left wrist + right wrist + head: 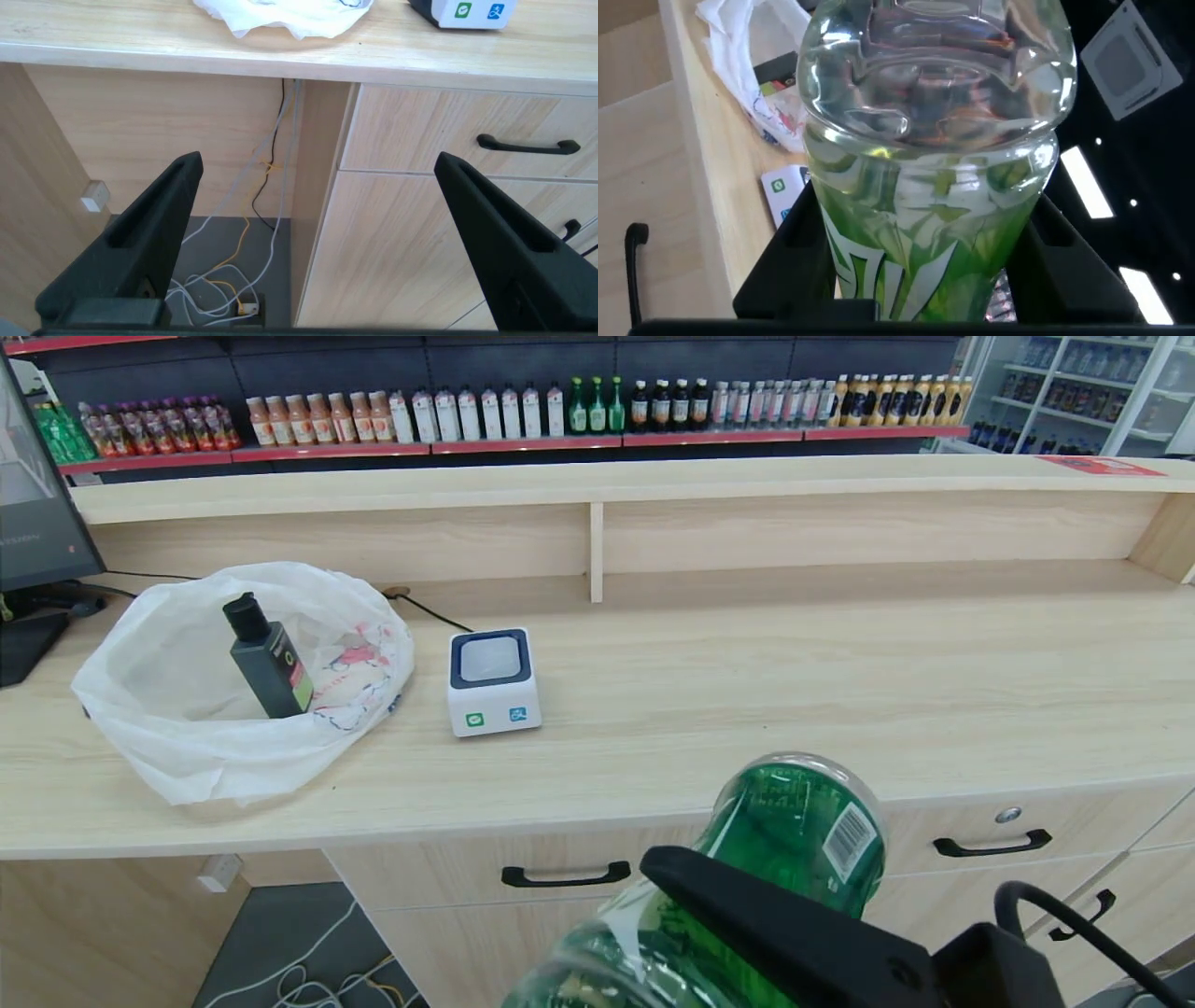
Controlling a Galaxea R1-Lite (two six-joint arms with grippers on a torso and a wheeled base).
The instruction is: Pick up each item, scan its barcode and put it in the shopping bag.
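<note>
The right hand [714, 901] is closed around a clear green bottle [794, 821], its black fingers [780, 271] pressed against opposite sides of the body. The bottle is held off the tabletop [840, 691], out in front of its front edge and right of the middle, tilted with one rounded end toward the tabletop and a barcode label [850, 840] facing up on its side. The left hand [322, 243] is spread wide with nothing between its fingers [140, 233], and sits a little higher than the front edge, facing the cabinet front near the left end. Near the left end of the tabletop lies the white plastic shopping bag [168, 747], its mouth open, with a dark bottle with a black cap [271, 663] leaning inside it. Just beside the bag, toward the middle, stands the scanner [493, 681], a small white box with a dark-framed window on top. Drawers with black handles [565, 875] run under the front edge.
</note>
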